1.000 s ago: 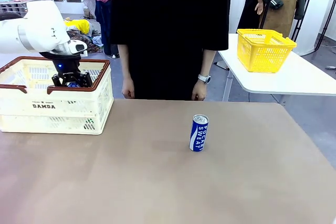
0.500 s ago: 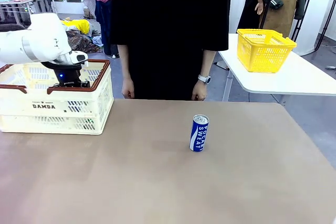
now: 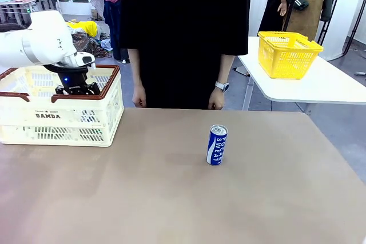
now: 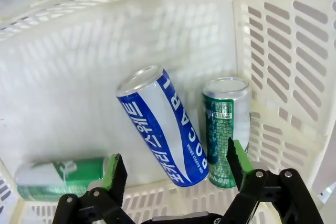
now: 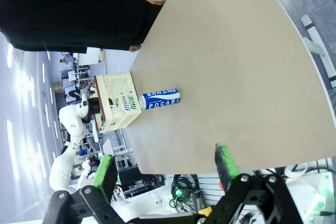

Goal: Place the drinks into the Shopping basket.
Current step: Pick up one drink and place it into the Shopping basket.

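Observation:
The Shopping basket [image 3: 54,115] stands at the table's left, cream with a brown rim. My left gripper [image 3: 74,88] hangs inside it, open. In the left wrist view the left gripper [image 4: 176,166] has its jaws wide apart above a blue drink can [image 4: 160,124] that leans free on the basket floor [image 4: 68,103]. A green can [image 4: 227,124] stands beside it and another green can [image 4: 58,174] lies flat. One blue can [image 3: 217,144] stands upright mid-table, also seen as the blue can [image 5: 160,98]. My right gripper [image 5: 165,170] is open and holds nothing, well back from it.
A person in black stands at the far edge, hands [image 3: 217,100] hanging near the table. A yellow mesh basket [image 3: 289,54] sits on a separate white table at the back right. Brown tabletop [image 3: 171,198] spreads wide around the standing can.
My left gripper opened inside the basket and let go of the blue can, which now rests on the basket floor. The gripper dipped, then rose slightly.

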### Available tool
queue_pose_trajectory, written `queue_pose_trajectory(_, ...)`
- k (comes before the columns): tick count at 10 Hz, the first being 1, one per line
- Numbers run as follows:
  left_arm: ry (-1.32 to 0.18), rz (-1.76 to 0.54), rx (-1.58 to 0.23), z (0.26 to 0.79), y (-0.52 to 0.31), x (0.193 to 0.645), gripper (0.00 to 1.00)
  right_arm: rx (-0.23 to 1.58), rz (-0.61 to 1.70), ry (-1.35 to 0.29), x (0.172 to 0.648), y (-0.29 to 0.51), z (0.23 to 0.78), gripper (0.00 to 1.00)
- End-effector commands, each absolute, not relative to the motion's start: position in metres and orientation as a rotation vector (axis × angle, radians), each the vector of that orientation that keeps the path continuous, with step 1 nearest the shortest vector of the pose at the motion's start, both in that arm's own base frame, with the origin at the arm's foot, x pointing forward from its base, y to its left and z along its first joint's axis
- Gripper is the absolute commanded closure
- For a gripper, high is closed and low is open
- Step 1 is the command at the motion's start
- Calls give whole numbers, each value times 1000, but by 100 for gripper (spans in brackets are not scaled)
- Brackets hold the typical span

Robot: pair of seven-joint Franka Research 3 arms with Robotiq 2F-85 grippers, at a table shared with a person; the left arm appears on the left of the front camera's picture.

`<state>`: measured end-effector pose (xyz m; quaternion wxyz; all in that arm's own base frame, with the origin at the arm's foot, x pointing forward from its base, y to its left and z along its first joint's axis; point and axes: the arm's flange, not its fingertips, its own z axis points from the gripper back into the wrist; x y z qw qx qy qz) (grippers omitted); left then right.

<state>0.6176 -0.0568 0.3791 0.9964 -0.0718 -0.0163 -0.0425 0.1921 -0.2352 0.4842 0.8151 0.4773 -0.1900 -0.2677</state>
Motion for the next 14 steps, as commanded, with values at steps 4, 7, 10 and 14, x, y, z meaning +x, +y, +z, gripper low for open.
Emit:
queue_pose_trajectory(4, -80, -150, -182, 426, -40, 600, 0, 1025, -550, -425, 193, -236, 485, 0)
queue_pose_trajectory(7, -180, -188, -215, 539, -19, 556, 0, 1025, -550, -425, 193, -236, 485, 0)
queue_pose_trajectory(10, -215, -307, -396, 590, -12, 455, 0, 1025, -550, -425, 193, -236, 485, 0)
queue_pose_trajectory(14, -272, -375, -464, 553, 2, 328, 0, 1025, -550, -425, 193, -236, 485, 0)
